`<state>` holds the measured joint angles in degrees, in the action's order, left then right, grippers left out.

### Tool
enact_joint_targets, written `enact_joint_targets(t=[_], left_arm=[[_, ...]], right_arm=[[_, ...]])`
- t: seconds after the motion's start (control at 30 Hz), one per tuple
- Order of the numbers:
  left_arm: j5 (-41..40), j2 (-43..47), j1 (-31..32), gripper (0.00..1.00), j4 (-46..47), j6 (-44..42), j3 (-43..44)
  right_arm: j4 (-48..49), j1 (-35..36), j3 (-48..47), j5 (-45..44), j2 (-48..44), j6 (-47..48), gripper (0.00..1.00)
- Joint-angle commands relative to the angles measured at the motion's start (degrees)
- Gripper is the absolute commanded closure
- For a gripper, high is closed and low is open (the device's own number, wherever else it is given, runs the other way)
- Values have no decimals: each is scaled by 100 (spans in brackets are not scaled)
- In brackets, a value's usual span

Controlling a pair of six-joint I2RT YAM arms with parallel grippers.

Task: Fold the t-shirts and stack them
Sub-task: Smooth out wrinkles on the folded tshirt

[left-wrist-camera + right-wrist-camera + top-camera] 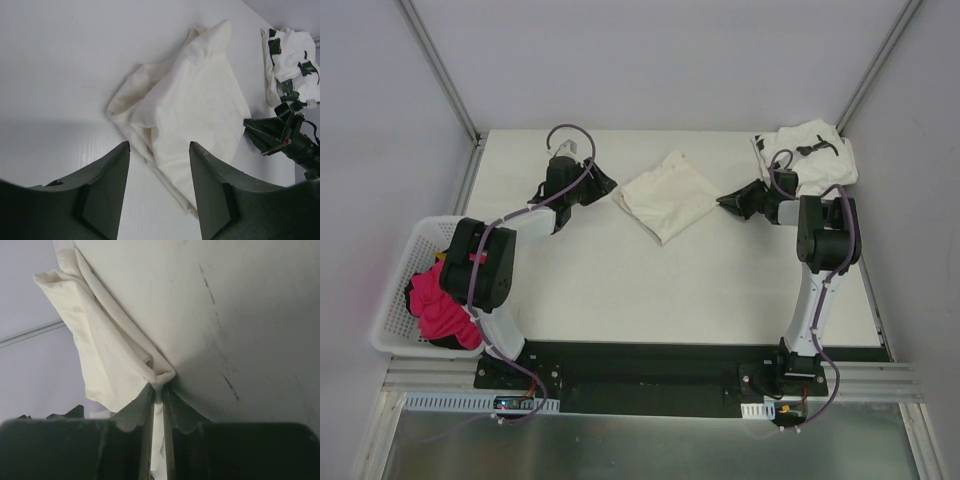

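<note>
Your right gripper (159, 390) was pinched shut on a soft fold of the crumpled cream shirt (667, 195) in the middle of the table (620, 290), your left gripper (159, 150) gaped empty beside it, and the printed shirt (815, 150) lay bunched far right.

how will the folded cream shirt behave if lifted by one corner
Probably floppy: the folded cream-white cloth t-shirt lies in soft creases, so it would likely sag below the right pincer pinching its edge. Its loose layers may unfold.

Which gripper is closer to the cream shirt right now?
Right. The right gripper pinches the cream shirt at its right corner; the left gripper sits open by its left edge, holding nothing.
</note>
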<state>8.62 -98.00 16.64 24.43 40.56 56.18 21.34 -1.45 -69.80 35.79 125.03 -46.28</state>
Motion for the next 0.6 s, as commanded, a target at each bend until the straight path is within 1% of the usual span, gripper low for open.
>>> enact_joint_targets(t=[0.0,0.03,0.13,0.27,0.37,0.43,0.47,0.5,0.57], left_arm=[[904,-492,-3,50,158,14,727],[965,-536,-3,50,185,5,771],[966,-536,-12,49,133,-144,859],[861,-519,-12,48,-52,-443,1035],[939,-685,-12,48,9,-391,1219],[1123,-852,-21,48,210,-321,1368],[1194,-905,-21,48,334,-207,1404],[1429,-958,-21,49,465,-154,1430],[1659,-1116,-21,48,807,4,1536]], right_arm=[[-455,-100,-122,-152,-348,409,79],[-447,-109,-95,-108,-426,436,73],[-482,-197,133,-177,-689,549,68],[-649,-434,475,-423,-1076,682,66],[-702,-671,862,-924,-1427,805,62],[-702,-873,1020,-1169,-1517,892,56],[-702,-926,1038,-1223,-1560,997,55],[-702,-1066,1056,-1241,-1570,1024,53],[-702,-1190,1074,-1355,-1596,1138,46]])
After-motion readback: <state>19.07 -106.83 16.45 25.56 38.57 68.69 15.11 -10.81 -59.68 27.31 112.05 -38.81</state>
